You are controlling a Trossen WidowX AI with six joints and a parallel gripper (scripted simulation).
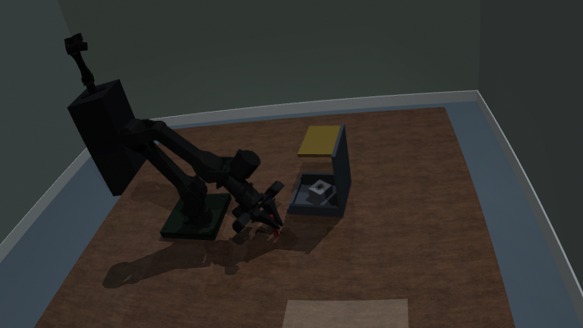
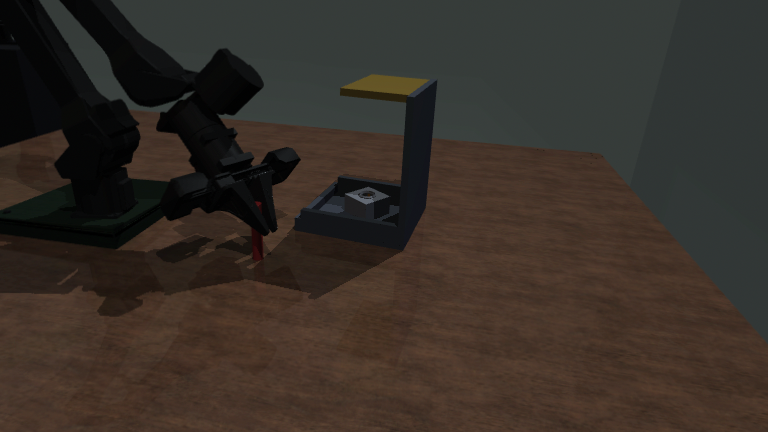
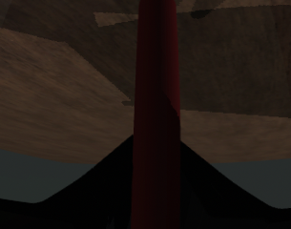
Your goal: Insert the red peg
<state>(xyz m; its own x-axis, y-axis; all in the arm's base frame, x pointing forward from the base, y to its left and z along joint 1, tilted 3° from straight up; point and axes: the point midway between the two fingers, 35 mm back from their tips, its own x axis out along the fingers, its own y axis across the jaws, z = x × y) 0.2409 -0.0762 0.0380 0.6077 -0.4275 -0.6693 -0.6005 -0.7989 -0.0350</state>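
The red peg (image 1: 275,232) (image 2: 257,249) (image 3: 156,95) stands upright on the table, in front of the box. My gripper (image 1: 280,225) (image 2: 270,230) is shut on the peg around its middle; the fingers slant down toward the box side. In the wrist view the peg runs up the picture between the two dark fingers. The grey box (image 1: 316,210) (image 2: 351,232) is to the right, its open front toward the arm. The pale block (image 1: 318,187) (image 2: 357,202) with a round hole in its top sits on the box floor, and the hole is empty. The yellow roof (image 1: 319,140) (image 2: 385,85) is above the block.
The box's tall back wall (image 1: 342,178) (image 2: 417,167) is on the side away from the arm, and low walls edge its floor. The arm's green base plate (image 1: 193,231) (image 2: 101,236) is at the left. A pale flat patch (image 1: 345,313) lies at the table's near edge.
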